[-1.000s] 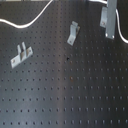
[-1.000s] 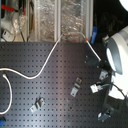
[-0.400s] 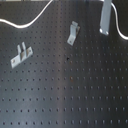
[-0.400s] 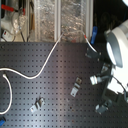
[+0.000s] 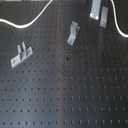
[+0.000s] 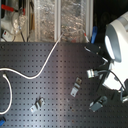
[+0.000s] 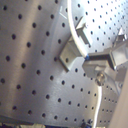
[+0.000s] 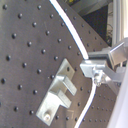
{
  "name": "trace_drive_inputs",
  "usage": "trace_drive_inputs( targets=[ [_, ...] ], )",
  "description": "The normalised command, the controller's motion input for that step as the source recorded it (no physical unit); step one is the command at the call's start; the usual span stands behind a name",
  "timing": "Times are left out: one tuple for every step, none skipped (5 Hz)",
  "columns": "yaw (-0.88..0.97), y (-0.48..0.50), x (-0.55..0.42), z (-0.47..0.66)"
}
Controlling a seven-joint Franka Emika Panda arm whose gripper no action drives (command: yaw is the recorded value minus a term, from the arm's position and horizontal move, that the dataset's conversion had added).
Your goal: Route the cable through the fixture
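As the gripper (image 6: 98, 104) has shifted slightly (jaw state unclear), the white cable (image 6: 46, 64) lies unrouted, apart from the metal bracket (image 6: 76, 88).

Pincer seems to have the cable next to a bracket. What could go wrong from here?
1. In the second wrist view the cable runs beside the nearest bracket, not between its uprights. The pincer could drag it past or snag it on an upright.
2. The pincer appears to hold the cable only at its tips, so the cable might slip out under tension.
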Motion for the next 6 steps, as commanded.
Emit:
trace_drive_inputs(
  targets=[
    [0.0, 0.264, -0.435, 0.24],
    [0.0, 0.218, -0.398, 0.12],
    [-0.1, 0.276, -0.199, 0.38],
    [-0.16, 0.411, 0.022, 0.27],
    [-0.19, 0.557, 0.116, 0.15],
    [-0.02, 0.414, 0.195, 0.0]
  ],
)
